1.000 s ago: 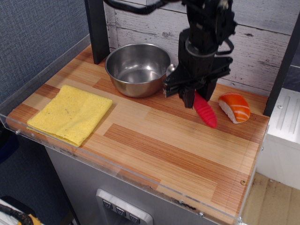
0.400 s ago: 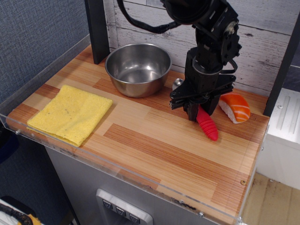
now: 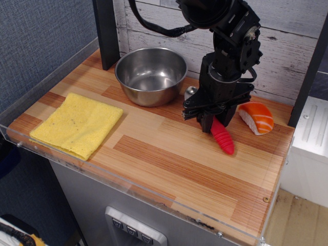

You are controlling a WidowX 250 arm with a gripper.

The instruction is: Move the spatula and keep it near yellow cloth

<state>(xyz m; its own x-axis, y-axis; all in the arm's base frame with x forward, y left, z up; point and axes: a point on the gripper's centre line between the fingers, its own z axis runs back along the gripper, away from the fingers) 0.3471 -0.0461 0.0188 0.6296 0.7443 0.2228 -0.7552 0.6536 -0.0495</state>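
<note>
We see the fingers [image 3: 208, 120] closed on the spatula [image 3: 221, 136] — its red handle slants out below them, its silver head peeks out at their left. One bowl [image 3: 151, 75] sits left of them, one sushi piece [image 3: 257, 117] right, one yellow cloth [image 3: 77, 123] far left on the table [image 3: 169, 164].

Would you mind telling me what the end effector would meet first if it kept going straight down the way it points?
The end effector points down with the spatula in its grip, so it would meet the wooden tabletop beneath first. Whether it already touches is unclear.
</note>
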